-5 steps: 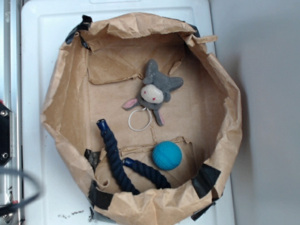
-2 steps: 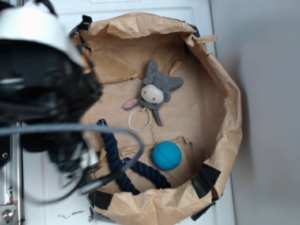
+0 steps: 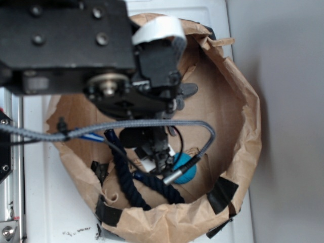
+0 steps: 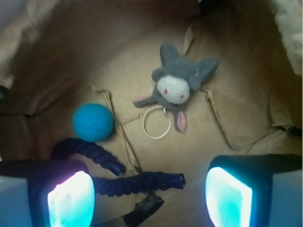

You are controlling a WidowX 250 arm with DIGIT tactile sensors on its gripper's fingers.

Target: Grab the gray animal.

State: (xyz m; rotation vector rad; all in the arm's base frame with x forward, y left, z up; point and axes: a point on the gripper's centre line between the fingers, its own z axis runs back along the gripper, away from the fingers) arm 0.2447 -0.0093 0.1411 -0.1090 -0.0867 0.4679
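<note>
Approach step, I'd say — the gripper point(image 4: 150, 194) hangs over the paper bag point(image 4: 57, 56) w/ nothing in it, jaws spread wide apart, one pad at each lower corner of the wrist view. No contact w/ anything yet.

The animal point(image 4: 180, 85) lies on the bag floor ahead of the gripper and a bit toward the right finger, face up, ears splayed, its white ring point(image 4: 156, 123) lying just on the near side of it, touching. It's well clear of both pads. In the exterior view the arm covers nearly all of it; a gray leg pokes out by the wrist.

Nearer in: the rope point(image 4: 137, 182) runs between the two fingers, close under them, and the ball point(image 4: 93, 122) sits ahead toward the left finger, apart from the animal.

Next move prob needs: shift fwd past rope and ring, centre the open jaws over the animal's body, then drop and close — avoid snagging the rope end.
</note>
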